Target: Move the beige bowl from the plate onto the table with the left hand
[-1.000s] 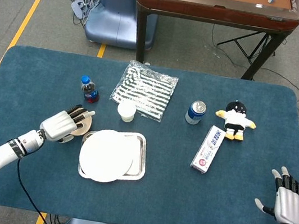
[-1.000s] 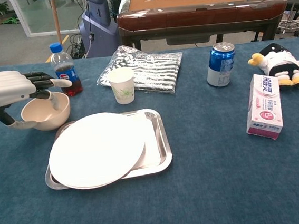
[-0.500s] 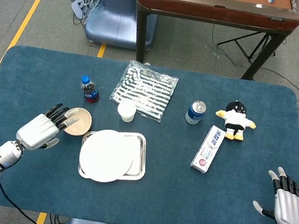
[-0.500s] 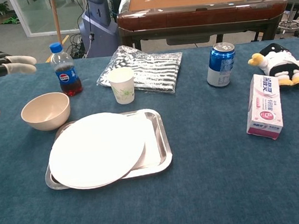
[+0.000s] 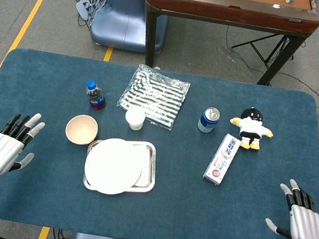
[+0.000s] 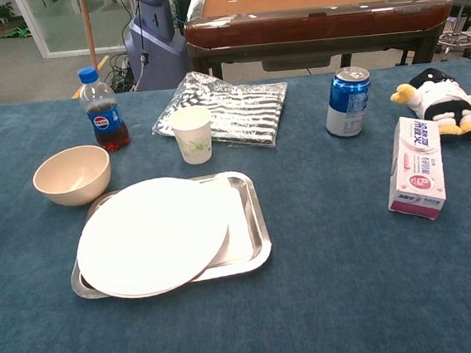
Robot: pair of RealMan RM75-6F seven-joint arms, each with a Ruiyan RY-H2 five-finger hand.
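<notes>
The beige bowl (image 5: 81, 129) (image 6: 72, 175) stands upright on the blue table, just left of the metal tray (image 5: 148, 176) (image 6: 251, 229). A round white plate (image 5: 113, 165) (image 6: 151, 235) lies on that tray with nothing on it. My left hand (image 5: 5, 148) is near the table's front left corner, well left of the bowl, fingers spread and holding nothing. My right hand (image 5: 301, 221) hangs at the front right corner, also open and empty. Neither hand shows in the chest view.
Behind the bowl stands a cola bottle (image 5: 95, 95) (image 6: 102, 110). A paper cup (image 5: 134, 118) (image 6: 192, 134) and a striped bag (image 5: 154, 97) (image 6: 229, 107) lie mid-table. To the right are a blue can (image 5: 208, 119) (image 6: 347, 102), a flat carton (image 5: 222, 158) (image 6: 419, 167) and a plush toy (image 5: 251, 127) (image 6: 443, 102).
My left hand let go of the bowl and drew back left and toward the table's front edge, leaving the chest view. The bowl stays on the table. The right hand barely shifted.
</notes>
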